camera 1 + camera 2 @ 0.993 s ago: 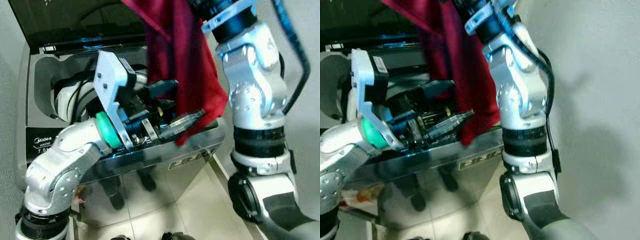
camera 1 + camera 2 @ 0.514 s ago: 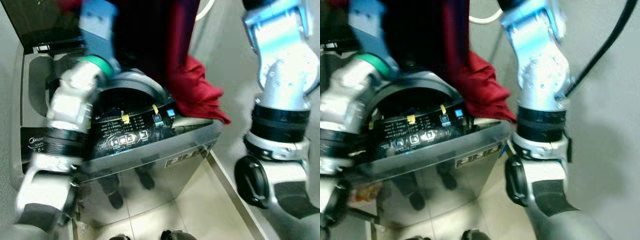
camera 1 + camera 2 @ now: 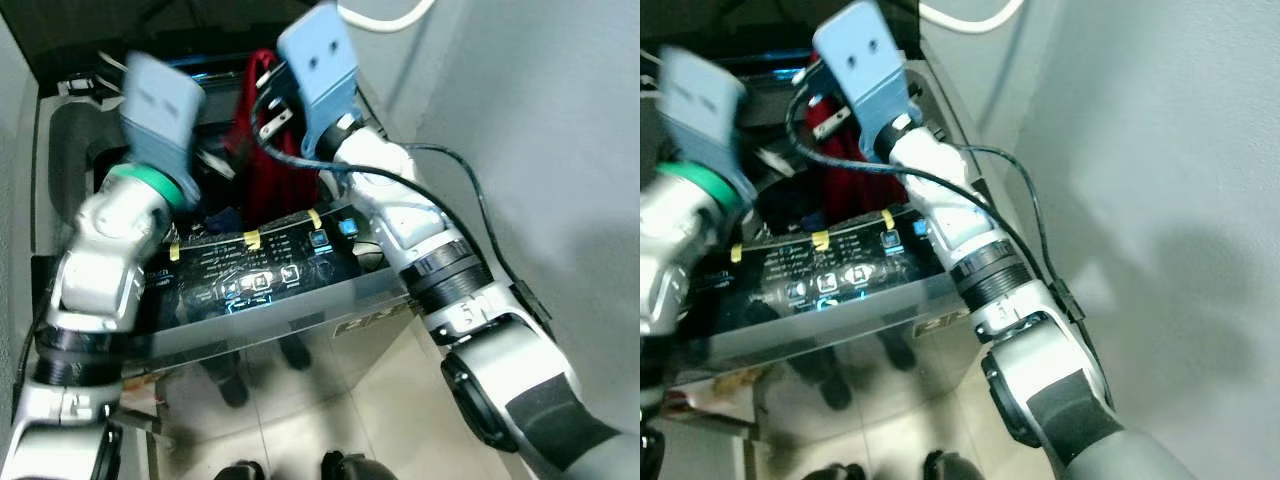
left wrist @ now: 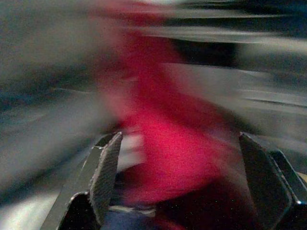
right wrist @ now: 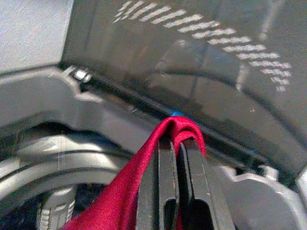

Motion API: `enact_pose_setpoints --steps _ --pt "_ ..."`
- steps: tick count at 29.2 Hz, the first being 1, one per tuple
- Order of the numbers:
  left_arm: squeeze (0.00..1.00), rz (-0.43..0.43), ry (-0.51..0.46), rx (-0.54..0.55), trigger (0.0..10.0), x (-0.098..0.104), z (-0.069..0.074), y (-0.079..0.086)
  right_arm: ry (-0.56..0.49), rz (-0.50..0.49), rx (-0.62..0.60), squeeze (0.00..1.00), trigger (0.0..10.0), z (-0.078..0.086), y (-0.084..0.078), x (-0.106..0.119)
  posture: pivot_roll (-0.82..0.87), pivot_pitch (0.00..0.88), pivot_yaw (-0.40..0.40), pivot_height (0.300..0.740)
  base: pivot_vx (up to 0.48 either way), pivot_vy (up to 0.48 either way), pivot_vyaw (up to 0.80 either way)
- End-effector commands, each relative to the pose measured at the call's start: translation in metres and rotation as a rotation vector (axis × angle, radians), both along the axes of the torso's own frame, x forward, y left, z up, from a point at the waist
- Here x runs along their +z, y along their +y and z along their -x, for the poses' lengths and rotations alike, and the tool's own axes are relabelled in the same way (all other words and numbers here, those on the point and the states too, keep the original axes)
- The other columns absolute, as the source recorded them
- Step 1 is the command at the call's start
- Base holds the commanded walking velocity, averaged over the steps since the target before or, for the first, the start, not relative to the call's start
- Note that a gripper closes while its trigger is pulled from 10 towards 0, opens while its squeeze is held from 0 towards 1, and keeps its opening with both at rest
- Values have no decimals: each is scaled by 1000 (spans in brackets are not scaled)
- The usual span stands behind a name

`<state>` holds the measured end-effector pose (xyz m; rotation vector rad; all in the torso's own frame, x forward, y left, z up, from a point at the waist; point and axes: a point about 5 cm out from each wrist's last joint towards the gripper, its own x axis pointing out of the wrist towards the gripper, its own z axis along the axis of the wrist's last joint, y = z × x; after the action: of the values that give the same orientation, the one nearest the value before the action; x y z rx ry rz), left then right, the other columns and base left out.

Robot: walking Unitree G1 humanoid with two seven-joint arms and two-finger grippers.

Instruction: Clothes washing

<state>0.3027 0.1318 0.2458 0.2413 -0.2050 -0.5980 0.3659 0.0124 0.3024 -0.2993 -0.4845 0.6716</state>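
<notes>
Top-loading washing machine (image 3: 330,300) seen from above, lid (image 5: 201,52) raised at the upper edge of the frame. The red cloth (image 3: 268,170), which a second ago hung high across the upper centre of the frame, clear of the machine, and half a second ago trailed over its right front corner, now hangs down into the drum opening (image 3: 215,205), at centre and slightly above the control panel (image 3: 260,270). The right gripper (image 5: 176,143), reaching in from the upper centre, has its fingers pressed together on a fold of the cloth. The left gripper (image 4: 177,167), at upper left over the drum and blurred by motion, stands wide apart and empty, the red cloth just ahead of it. Judgement: the loading step is nearly complete; the cloth must still be let go so that it drops wholly inside. Something dark blue lies low in the drum. The machine's shiny front panel reflects the pale tiled floor (image 3: 400,420); a plain grey wall (image 3: 560,150) fills the right of the frame, and a white hose (image 3: 385,15) curls at top centre.
</notes>
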Motion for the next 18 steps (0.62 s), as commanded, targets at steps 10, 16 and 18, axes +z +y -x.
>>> enact_pose_setpoints --steps 10,16,18 --pt "0 41 -135 -6 10000 13 37 -29 -109 56 63 0 10000 4 -17 5 83 118 -2 740 0 0 0" --pt "0 23 -117 4 10000 9 42 -26 -125 144 -5 0 10000 -3 -37 -3 75 125 3 740 0 0 0" --pt "0 23 -117 4 10000 9 42 -26 -125 144 -5 0 10000 -3 -37 -3 75 125 3 740 0 0 0"
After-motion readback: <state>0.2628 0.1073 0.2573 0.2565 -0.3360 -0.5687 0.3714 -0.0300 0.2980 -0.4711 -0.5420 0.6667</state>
